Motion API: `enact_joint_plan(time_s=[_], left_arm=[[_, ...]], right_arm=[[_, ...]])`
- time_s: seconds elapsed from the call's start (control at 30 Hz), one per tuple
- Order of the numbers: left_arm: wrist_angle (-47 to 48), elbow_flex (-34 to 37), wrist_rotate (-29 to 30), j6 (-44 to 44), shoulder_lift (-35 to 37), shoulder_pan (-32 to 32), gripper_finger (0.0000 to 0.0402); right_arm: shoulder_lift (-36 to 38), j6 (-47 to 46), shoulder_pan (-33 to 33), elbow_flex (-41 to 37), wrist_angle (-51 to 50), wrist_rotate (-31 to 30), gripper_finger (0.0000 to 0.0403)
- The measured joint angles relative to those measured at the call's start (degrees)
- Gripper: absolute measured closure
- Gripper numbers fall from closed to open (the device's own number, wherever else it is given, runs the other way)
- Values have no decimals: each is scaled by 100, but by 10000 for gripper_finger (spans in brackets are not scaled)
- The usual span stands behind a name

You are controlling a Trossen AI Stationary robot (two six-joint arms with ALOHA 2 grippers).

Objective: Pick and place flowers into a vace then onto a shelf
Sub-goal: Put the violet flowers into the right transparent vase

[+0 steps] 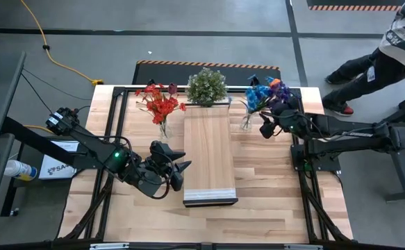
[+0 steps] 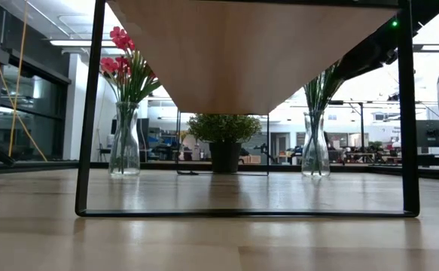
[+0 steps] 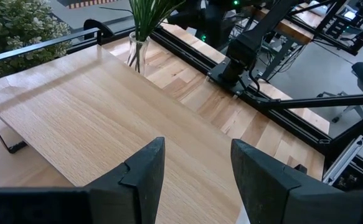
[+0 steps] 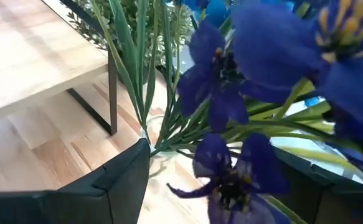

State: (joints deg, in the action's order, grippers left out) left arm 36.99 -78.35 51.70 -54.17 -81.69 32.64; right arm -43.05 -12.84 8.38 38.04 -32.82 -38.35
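Standing on the slatted wooden surface, two clear glass vases flank the raised shelf: the left vase holds the red flowers, and the right vase holds the blue and purple flowers. A bushy green potted plant sits at the far end of the shelf, between the two bouquets. Neither vase is on the shelf; both rest on the surface just beside its long edges. The left hand hovers at the shelf's left edge near its pale front end, its fingers parted with nothing between them. The right hand is pressed in among the blue blooms just beside the right vase; its fingers stand apart around the green stems, but whether they actually grip the stems I cannot tell. A person stands on the floor beyond the surface's far right corner.
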Motion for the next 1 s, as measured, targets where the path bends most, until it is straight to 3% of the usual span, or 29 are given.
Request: enact_joint_plan(time_s=[0.33, 1.0], left_arm=[[-1, 0, 2, 10, 0, 0, 186], [0, 0, 0, 13, 0, 0, 186]], right_arm=[[0, -13, 0, 33, 26, 577, 136], [0, -35, 83, 33, -427, 944, 136]])
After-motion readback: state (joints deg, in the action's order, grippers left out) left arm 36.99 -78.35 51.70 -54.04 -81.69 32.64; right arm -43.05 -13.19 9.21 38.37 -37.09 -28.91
